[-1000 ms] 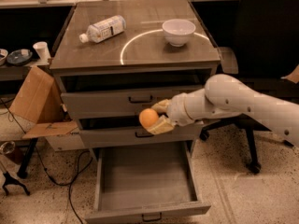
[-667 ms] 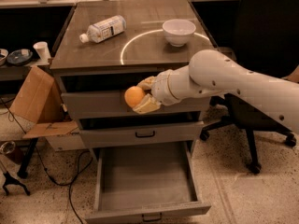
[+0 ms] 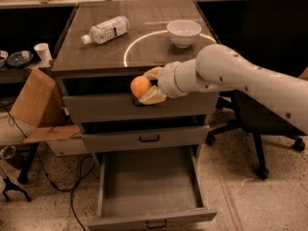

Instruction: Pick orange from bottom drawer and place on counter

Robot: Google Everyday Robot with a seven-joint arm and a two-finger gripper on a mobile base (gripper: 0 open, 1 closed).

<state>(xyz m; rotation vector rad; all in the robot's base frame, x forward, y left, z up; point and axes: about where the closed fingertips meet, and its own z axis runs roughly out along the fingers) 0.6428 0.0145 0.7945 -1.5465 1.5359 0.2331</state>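
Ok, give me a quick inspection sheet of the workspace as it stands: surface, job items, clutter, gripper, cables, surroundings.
Surface: counter, glossy, with a bright curved reflection arc.
Job's things: orange held in the air in front of the top drawer, just below the counter's edge; bottom drawer pulled open, nothing seen in it.
Clutter: plastic bottle lying on its side on the counter's left; white bowl upright on its right.
Gripper: gripper shut on the orange, at the top drawer's front.
Cables: dark cable on the floor, left of the cabinet.
Surroundings: cardboard box to the left; black office chair to the right.
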